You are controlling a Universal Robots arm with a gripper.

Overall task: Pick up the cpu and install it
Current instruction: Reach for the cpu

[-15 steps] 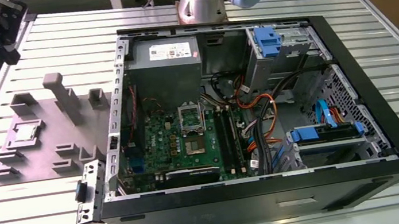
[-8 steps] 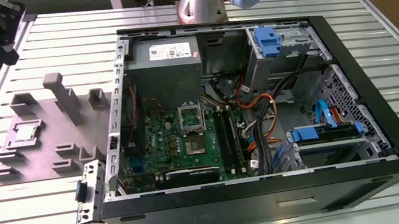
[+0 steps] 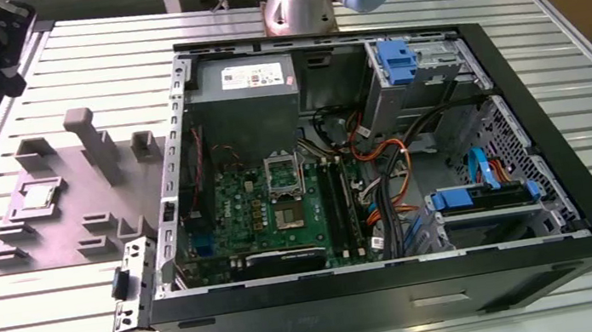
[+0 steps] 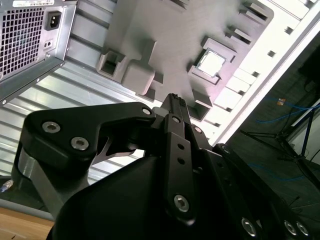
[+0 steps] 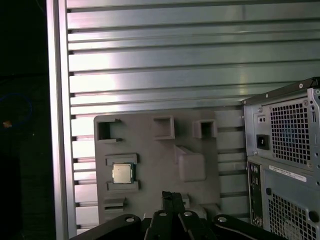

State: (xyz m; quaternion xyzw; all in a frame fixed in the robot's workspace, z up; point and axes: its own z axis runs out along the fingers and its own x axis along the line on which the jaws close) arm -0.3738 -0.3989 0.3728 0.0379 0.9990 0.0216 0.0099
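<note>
Exterior view, clock read on that picture. The cpu (image 3: pixel 39 195) lies flat, silver top up, in a pocket on the 9 o'clock side of the tray (image 3: pixel 65 239). 2 low ridges flank it and its top is uncovered. The tray lies at 9 o'clock from the case (image 3: pixel 406 306), and its 3 o'clock edge is just beside the case wall. Bare slats of the table (image 3: pixel 88 331) lie open at the tray's 12 and 6 o'clock. The table edge runs near the tray's 9 o'clock side. 1 tall post stands toward the tray's 12 o'clock, apart from the chip.

The arm (image 3: pixel 304 2) rises at the case's 12 o'clock, cut off by the frame.

In the first wrist view the gripper (image 5: pixel 172 197) hangs above the tray, well apart from the chip. Its fingers look pressed together, with nothing held.

Inside the case, the socket (image 3: pixel 285 189) sits mid-board (image 3: pixel 234 200). Its frame stands open. The case's 6 o'clock wall hides the board's near edge. In both wrist views the gripper body covers part of the tray.
</note>
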